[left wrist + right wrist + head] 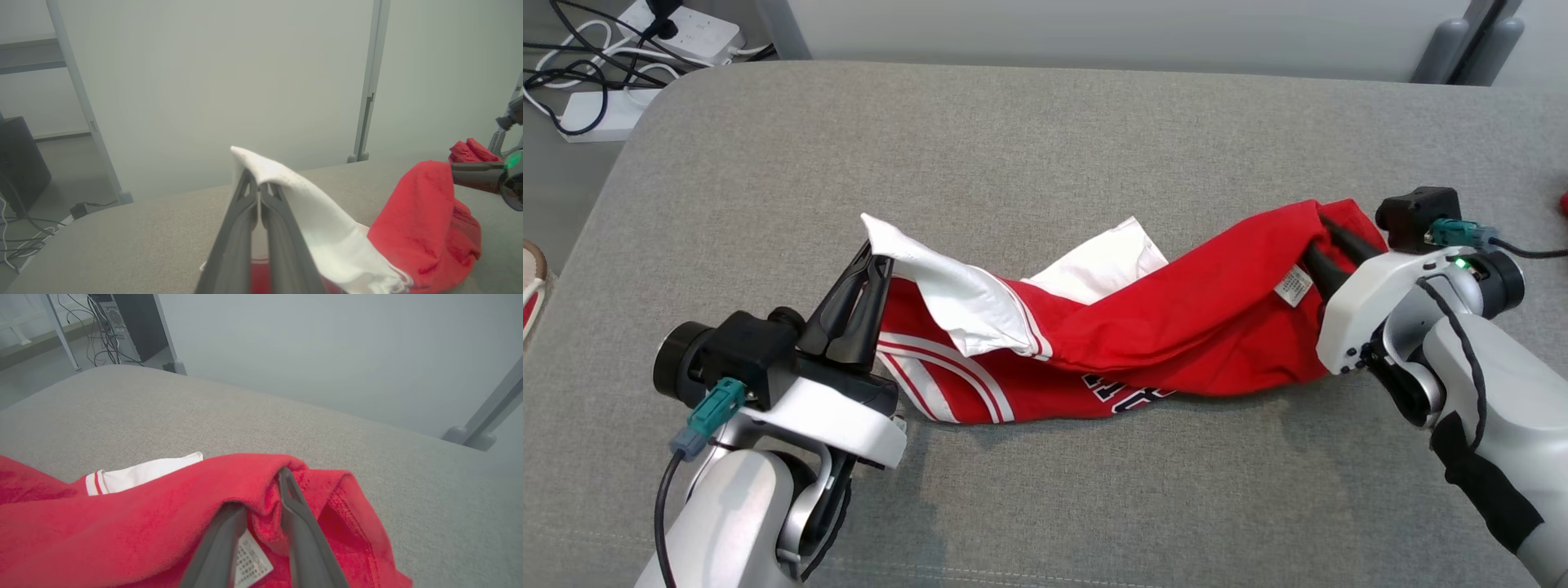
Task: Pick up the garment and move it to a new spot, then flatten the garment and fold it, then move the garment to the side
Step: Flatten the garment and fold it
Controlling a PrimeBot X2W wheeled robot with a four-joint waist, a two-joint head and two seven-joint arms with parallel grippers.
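Closest to the head camera, the left gripper is seen clamped tight on a white sleeve of the red-and-white knit jersey garment, the cloth being pinched at the fingertips and raised off the grey upholstered cushion. At the opposite end, the right gripper is buried in the red hem. Its jaws are held narrowly apart with fabric bunched over and between them, beside a white care label. Whether that cloth is truly gripped cannot be told.

The garment is strung between the two grippers across the middle of the cushion, sagging and twisted, with striped trim and dark lettering turned underneath.

The pick-up appears to be done, and the stretching-out seems to be under way. Flattening is judged unfinished, since the cloth is bunched and rolled. Folding and the move to the side are left to be done.
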